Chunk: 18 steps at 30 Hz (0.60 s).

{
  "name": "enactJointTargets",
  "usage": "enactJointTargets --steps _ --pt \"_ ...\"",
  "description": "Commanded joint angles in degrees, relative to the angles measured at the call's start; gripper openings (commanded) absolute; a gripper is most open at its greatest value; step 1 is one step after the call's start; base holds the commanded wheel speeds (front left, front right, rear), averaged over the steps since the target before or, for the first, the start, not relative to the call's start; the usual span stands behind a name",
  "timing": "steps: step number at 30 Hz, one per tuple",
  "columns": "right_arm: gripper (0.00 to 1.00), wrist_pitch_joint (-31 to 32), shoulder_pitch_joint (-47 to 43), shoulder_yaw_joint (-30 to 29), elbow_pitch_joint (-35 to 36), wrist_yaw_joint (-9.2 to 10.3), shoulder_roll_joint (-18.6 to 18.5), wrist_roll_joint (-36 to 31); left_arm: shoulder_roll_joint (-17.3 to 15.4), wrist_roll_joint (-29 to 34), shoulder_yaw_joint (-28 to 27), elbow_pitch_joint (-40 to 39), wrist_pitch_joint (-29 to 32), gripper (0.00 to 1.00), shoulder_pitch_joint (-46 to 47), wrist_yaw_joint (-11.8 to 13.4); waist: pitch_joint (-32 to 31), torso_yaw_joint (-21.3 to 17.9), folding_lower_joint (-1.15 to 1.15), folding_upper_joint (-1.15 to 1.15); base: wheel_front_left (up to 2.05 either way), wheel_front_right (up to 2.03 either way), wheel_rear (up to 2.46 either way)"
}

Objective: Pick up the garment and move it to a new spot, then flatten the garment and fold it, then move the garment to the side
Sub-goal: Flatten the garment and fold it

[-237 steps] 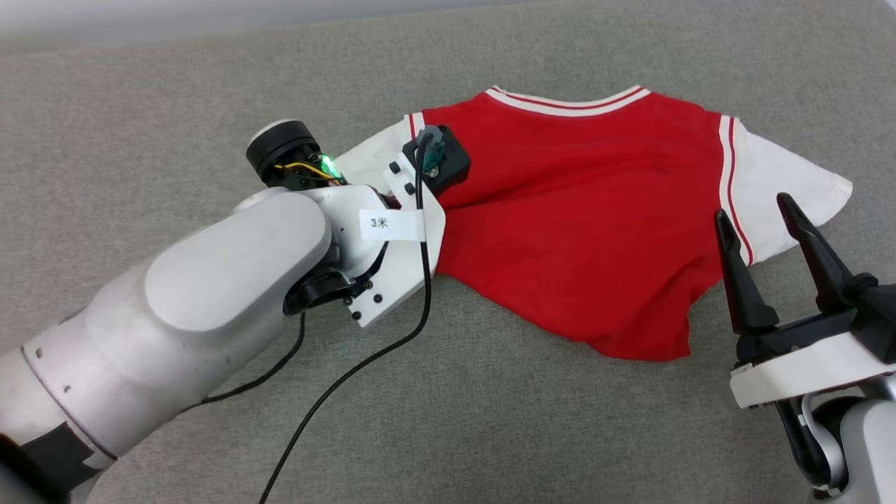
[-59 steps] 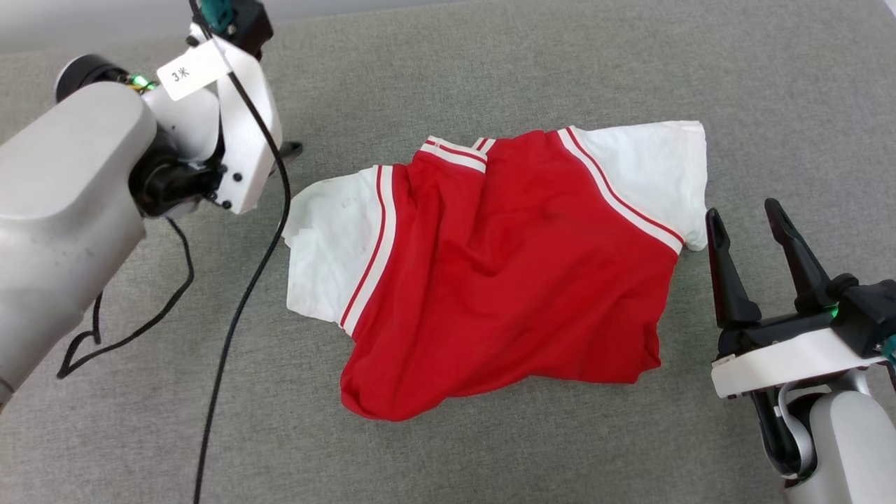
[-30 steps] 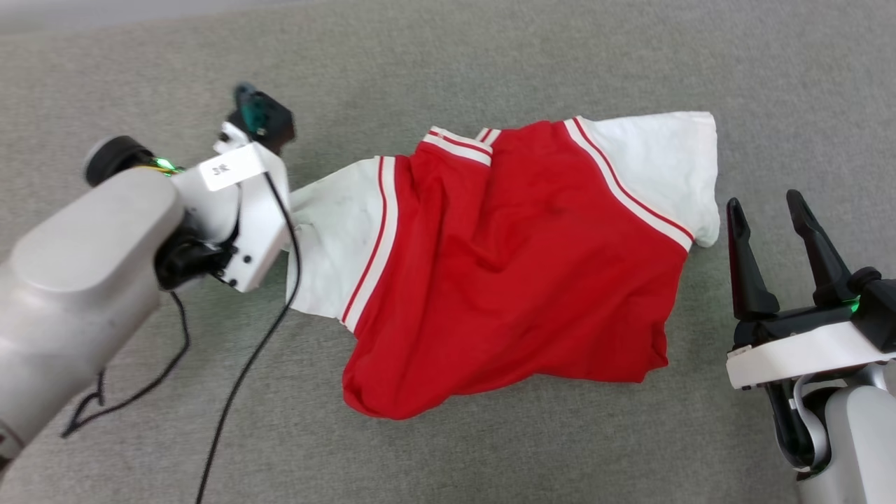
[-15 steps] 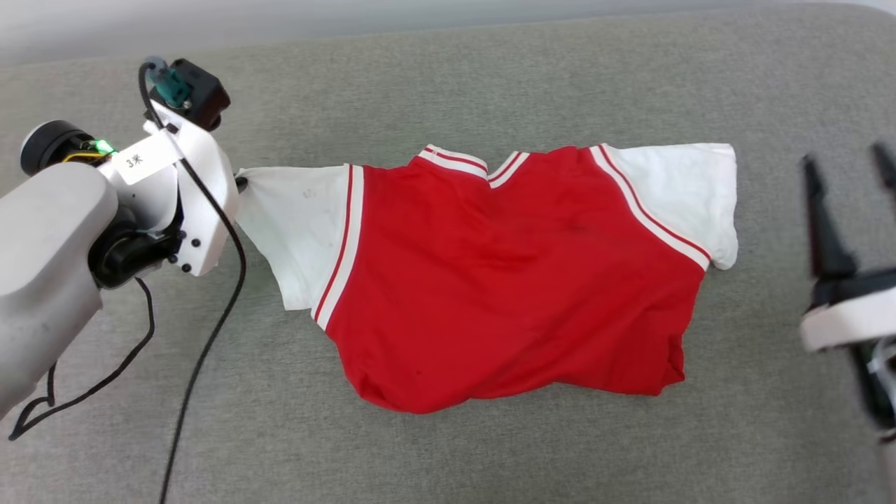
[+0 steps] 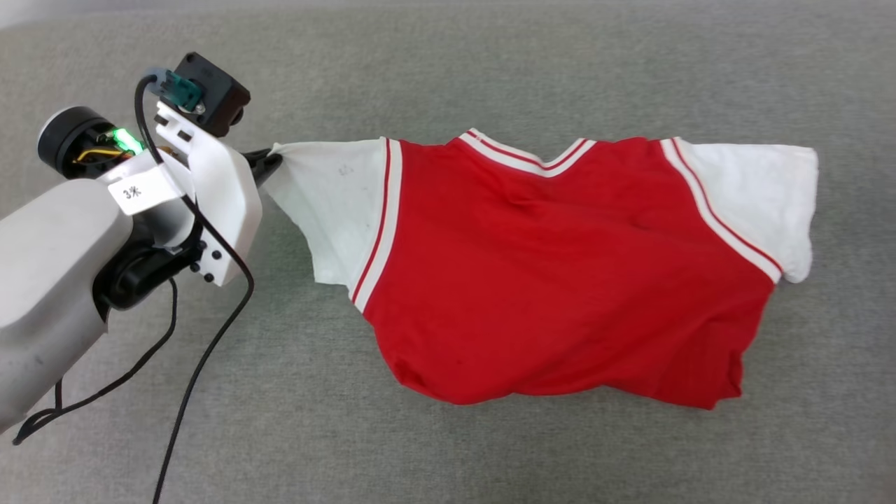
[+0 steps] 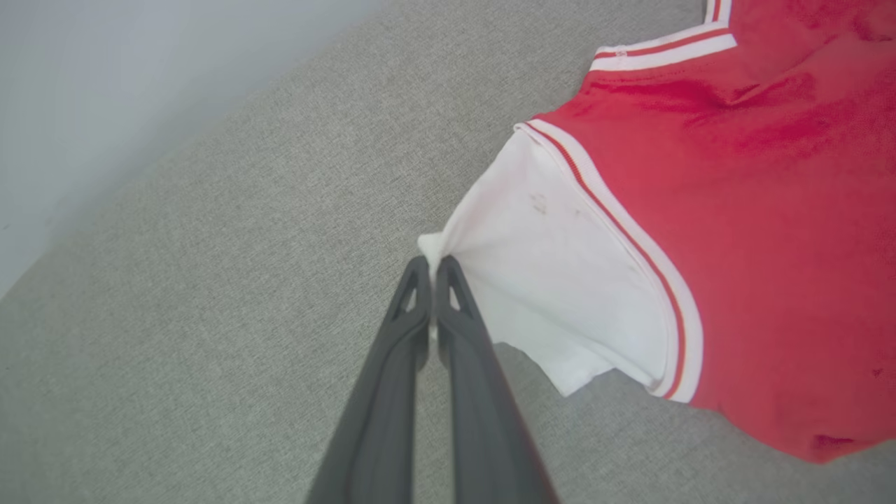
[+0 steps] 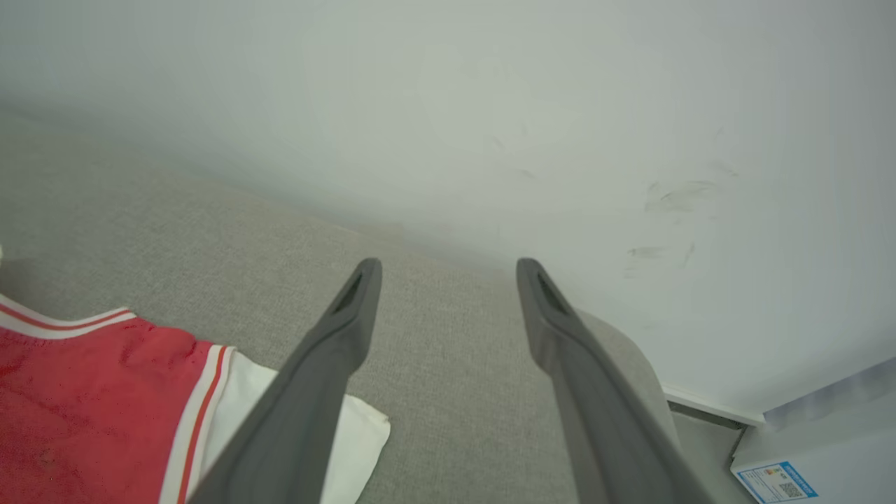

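Observation:
The garment (image 5: 553, 273), a red T-shirt with white sleeves and striped trim, lies spread across the grey surface, collar toward the far side. My left gripper (image 5: 271, 161) is shut on the tip of the garment's white left sleeve (image 6: 553, 280), pulling it out taut to the left; in the left wrist view the gripper (image 6: 432, 264) pinches the sleeve's corner. The hem at the near side is rumpled and rolled under. My right gripper (image 7: 448, 269) stands open above the surface beyond the other white sleeve (image 7: 350, 434), holding nothing.
The grey cushioned surface (image 5: 448, 455) stretches all around the garment. A pale wall (image 7: 490, 105) rises behind its far edge. A black cable (image 5: 203, 364) hangs from my left arm onto the surface. A white box with a blue label (image 7: 819, 462) sits off the surface's right end.
My left gripper has pulled the left sleeve out to the left, stretching the shirt flatter and wider. The head view has shifted and the right gripper has left it.

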<state>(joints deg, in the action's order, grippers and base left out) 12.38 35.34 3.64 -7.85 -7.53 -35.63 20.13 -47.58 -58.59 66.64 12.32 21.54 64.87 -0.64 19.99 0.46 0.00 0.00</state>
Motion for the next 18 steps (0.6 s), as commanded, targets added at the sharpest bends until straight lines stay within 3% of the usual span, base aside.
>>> enactJointTargets --steps 1,10,13,18 --pt "1.0 1.8 0.8 0.9 -0.8 0.08 -0.8 1.3 -0.1 0.4 -0.1 -0.5 -0.4 0.0 -0.5 0.4 0.8 0.9 0.0 0.0 0.0 0.0 0.0" --pt "1.0 27.1 6.3 13.2 -6.0 0.08 -10.4 16.3 -0.8 2.4 -0.6 -6.2 -1.9 0.0 0.7 2.6 4.8 3.9 0.0 0.0 0.0 0.0 0.0" --pt "1.0 30.8 7.5 15.6 -7.0 0.08 -12.1 17.9 -0.4 3.0 -0.9 -7.2 -2.4 0.0 1.2 3.0 6.5 4.9 0.0 0.0 0.0 0.0 0.0" --pt "1.0 31.6 10.0 17.6 -9.8 0.08 -11.3 18.3 0.1 3.5 -1.2 -8.0 -3.3 0.0 1.9 3.2 9.1 6.0 0.0 0.0 0.0 0.0 0.0"
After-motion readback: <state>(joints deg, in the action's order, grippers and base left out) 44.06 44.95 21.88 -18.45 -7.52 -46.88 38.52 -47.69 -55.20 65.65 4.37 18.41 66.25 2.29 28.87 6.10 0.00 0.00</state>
